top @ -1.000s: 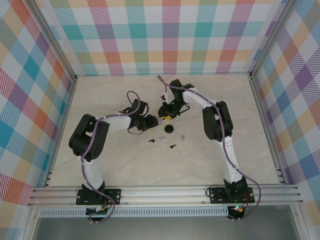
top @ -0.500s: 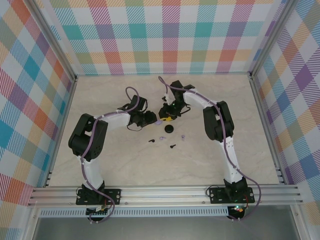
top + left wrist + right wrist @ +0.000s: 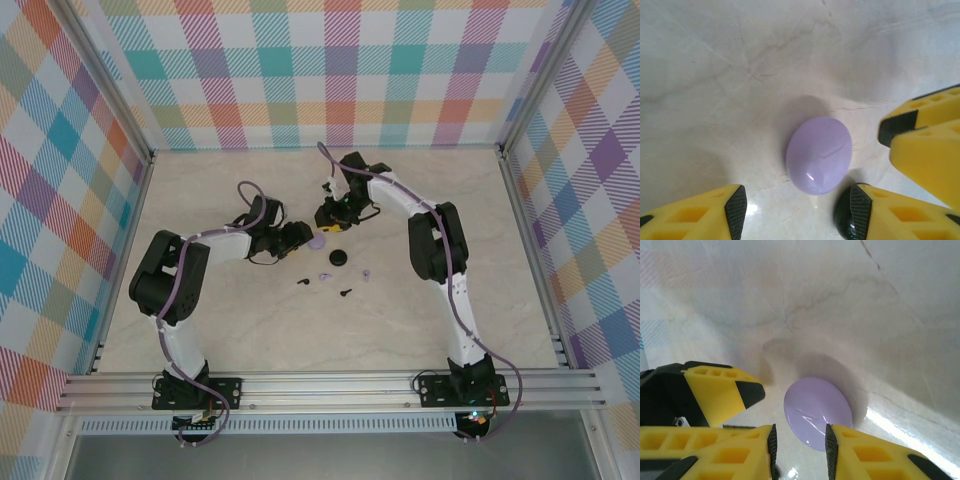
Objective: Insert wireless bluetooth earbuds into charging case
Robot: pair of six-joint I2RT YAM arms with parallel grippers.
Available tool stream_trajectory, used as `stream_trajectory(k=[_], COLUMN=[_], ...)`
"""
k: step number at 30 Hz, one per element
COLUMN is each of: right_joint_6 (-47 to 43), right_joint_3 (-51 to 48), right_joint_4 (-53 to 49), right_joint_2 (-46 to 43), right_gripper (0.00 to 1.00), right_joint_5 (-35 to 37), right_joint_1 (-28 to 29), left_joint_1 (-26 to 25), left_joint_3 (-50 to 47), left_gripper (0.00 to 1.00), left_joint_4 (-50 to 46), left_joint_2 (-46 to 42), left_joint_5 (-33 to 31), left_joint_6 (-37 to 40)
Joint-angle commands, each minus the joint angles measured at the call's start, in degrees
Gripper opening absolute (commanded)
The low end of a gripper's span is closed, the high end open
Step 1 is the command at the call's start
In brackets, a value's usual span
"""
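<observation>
A closed pale lilac charging case (image 3: 316, 241) (image 3: 819, 155) (image 3: 817, 412) lies on the table between my two grippers. My left gripper (image 3: 297, 236) (image 3: 797, 212) is open, its fingertips (image 3: 735, 210) just short of the case and touching nothing. My right gripper (image 3: 330, 214) (image 3: 801, 452) hovers over the case's other side, jaws a narrow gap apart with nothing between them. A black case (image 3: 339, 259) sits nearer. Four small earbuds lie loose in front: two black (image 3: 303, 281) (image 3: 345, 292) and two lilac (image 3: 326, 276) (image 3: 367, 275).
Checked walls and metal rails (image 3: 330, 390) fence the marble table (image 3: 220, 330). The right gripper's fingers (image 3: 920, 130) stand close to the lilac case in the left wrist view, and a left finger (image 3: 725, 390) shows in the right wrist view.
My left gripper has opened and risen slightly. The lilac case now lies uncovered on the table between the grippers. The right gripper has barely moved.
</observation>
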Motion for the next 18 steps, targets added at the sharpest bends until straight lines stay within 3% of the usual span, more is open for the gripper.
stream_trajectory(k=[1,18], right_joint_6=[0.1,1.4], right_joint_3=[1.7,0.4], right_joint_4=[-2.2,-1.5], right_joint_2=[2.3,3.6], right_gripper=[0.34,0.22], right_joint_5=[-0.9,-0.8], right_joint_1=[-0.2,-0.4], left_joint_1=[0.2,-1.4], left_joint_3=[-1.0,-1.0], left_gripper=[0.59,0.51], left_joint_4=[5.2,6.6], left_joint_2=[1.4,4.4], left_joint_5=[3.3,3.9], left_joint_6=[-3.4,-4.9])
